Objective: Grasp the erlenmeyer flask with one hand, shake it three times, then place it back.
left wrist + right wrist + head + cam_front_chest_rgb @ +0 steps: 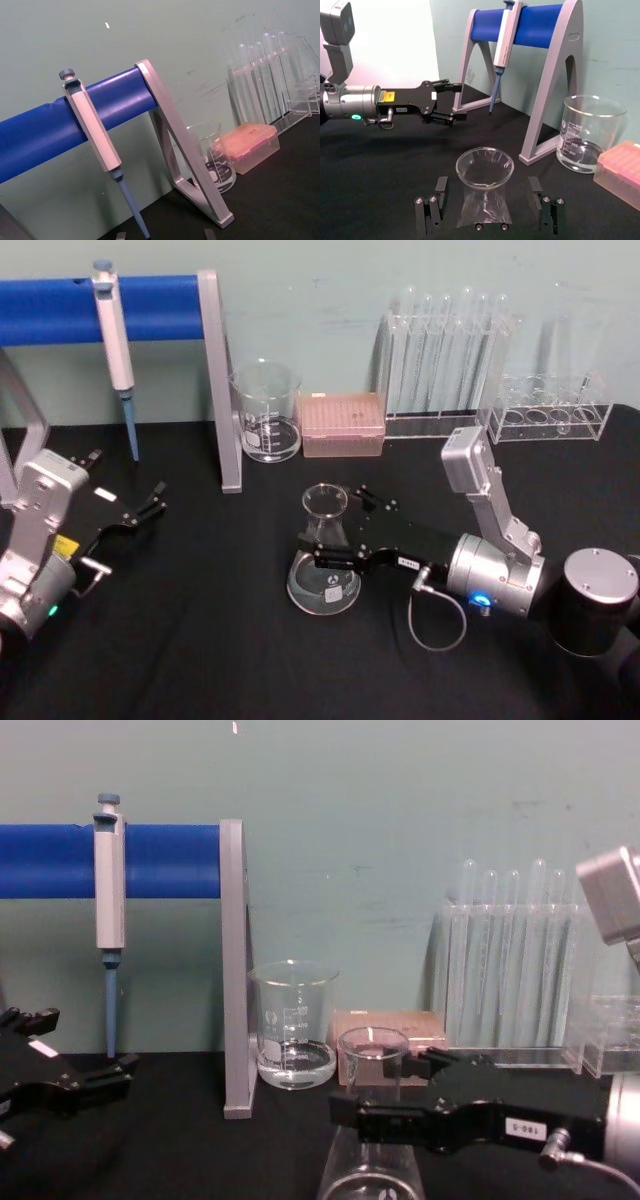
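Erlenmeyer flask (325,565) stood centre of table (200,640); right gripper (338,527) straddled neck, jaws spread; grasp, shakes, return judged pending; left gripper (152,500) spread, left edge

Pale green wall (400,820) — faintly scuffed, black tabletop (200,660) running up to it, even indoor light

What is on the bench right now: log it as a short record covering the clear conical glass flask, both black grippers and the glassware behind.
Flask: clear glass erlenmeyer flask, upright on the black table, not lifted.
Right gripper: right gripper open, one finger on either side of the flask, with gaps showing in the right wrist view.
Left gripper: left gripper open, at the table's left, holding nothing.
Behind: straight-sided glass beaker with a little liquid, pink tip box, test tubes.
Stage: grasp not yet closed.
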